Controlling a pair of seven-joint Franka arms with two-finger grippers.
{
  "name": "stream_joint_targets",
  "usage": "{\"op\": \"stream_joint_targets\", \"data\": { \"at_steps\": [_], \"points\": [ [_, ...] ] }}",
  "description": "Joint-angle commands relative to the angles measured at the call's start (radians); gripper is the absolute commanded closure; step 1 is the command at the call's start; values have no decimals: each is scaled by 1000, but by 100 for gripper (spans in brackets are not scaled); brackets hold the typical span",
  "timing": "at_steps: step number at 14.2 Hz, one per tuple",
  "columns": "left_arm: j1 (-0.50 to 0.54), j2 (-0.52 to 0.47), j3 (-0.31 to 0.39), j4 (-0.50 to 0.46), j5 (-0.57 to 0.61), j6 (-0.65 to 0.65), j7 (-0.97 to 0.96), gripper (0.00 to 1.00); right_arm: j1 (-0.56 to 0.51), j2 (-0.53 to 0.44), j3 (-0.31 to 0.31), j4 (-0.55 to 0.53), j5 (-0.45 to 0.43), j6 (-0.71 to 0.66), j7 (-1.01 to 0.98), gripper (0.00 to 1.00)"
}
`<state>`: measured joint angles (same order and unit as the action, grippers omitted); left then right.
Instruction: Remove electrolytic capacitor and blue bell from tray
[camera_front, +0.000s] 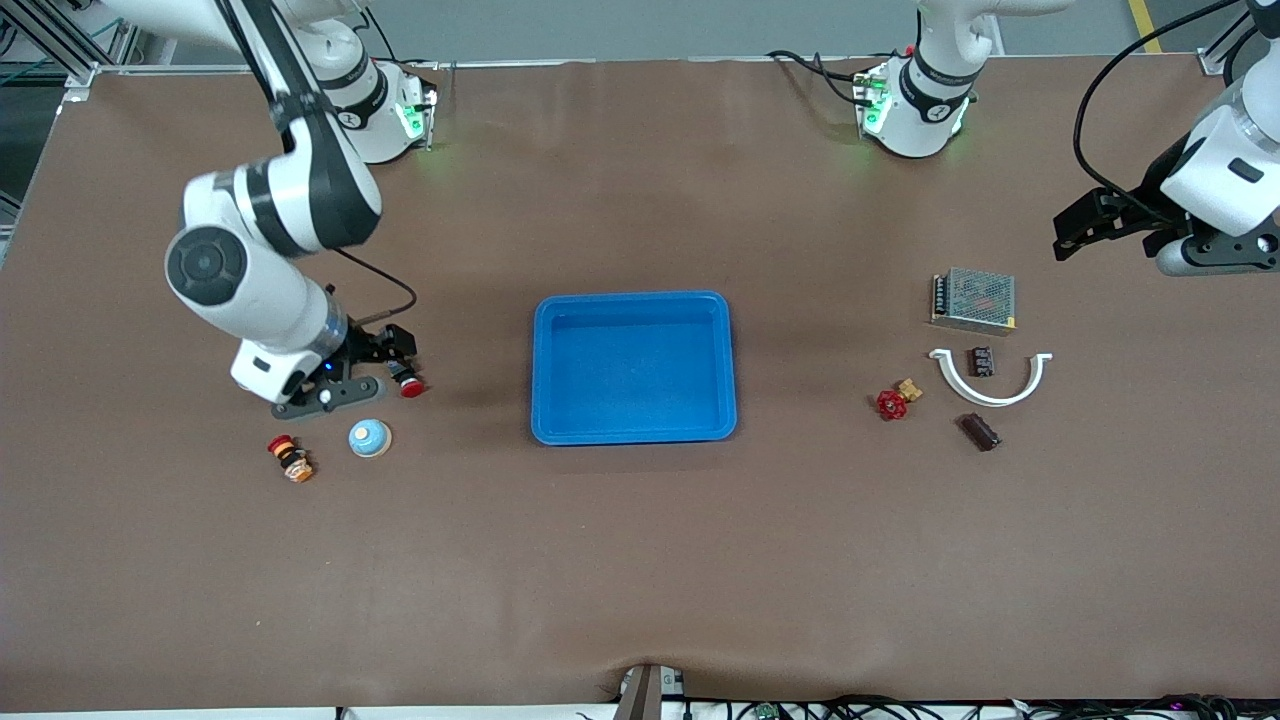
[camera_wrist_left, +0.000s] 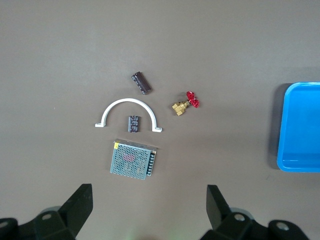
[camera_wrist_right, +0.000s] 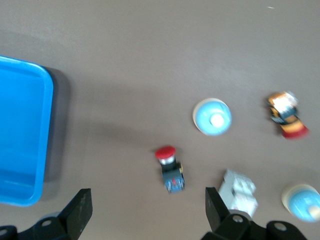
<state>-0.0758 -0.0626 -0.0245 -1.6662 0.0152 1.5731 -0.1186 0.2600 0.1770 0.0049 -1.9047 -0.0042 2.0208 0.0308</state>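
While the right gripper (camera_front: 385, 365) is hanging low with its fingers wide apart and nothing in them, it is sitting over a red push button (camera_front: 407, 383). The blue bell (camera_front: 370, 437) is lying on the table just nearer the front camera than that gripper. A blue tray (camera_front: 633, 303) is sitting in the middle. The small dark capacitor (camera_front: 983, 361) is lying inside a white curved clip (camera_front: 990, 385). The left gripper (camera_front: 1100, 228) is hanging high over the left arm's end of the table, near the capacitor, wide open and empty.
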Motion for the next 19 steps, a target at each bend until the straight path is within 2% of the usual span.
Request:
{"op": "stream_joint_targets", "data": {
  "at_steps": [1, 4, 8, 12, 16, 19],
  "points": [
    [1, 9, -2, 16, -14, -8, 4, 0, -8, -132, -2, -28, -25, -92, 40, 0],
    [1, 10, -2, 16, -14, -7, 5, 0, -37, -226, -6, -30, -27, -184, 40, 0],
    [1, 17, -2, 16, -12, -4, 7, 0, -82, -312, -10, -21, -27, -208, 41, 0],
    [-2, 21, -2, 16, -11, -1, 7, 0, -166, -312, -10, 102, -25, -303, 29, 0],
    [-2, 20, -2, 16, -11, -1, 7, 0, -215, -310, -11, 173, -26, -309, 26, 0],
    [-2, 20, -2, 16, -11, -4, 7, 0, -263, -297, -11, 271, -14, -307, 27, 0]
  ]
}}
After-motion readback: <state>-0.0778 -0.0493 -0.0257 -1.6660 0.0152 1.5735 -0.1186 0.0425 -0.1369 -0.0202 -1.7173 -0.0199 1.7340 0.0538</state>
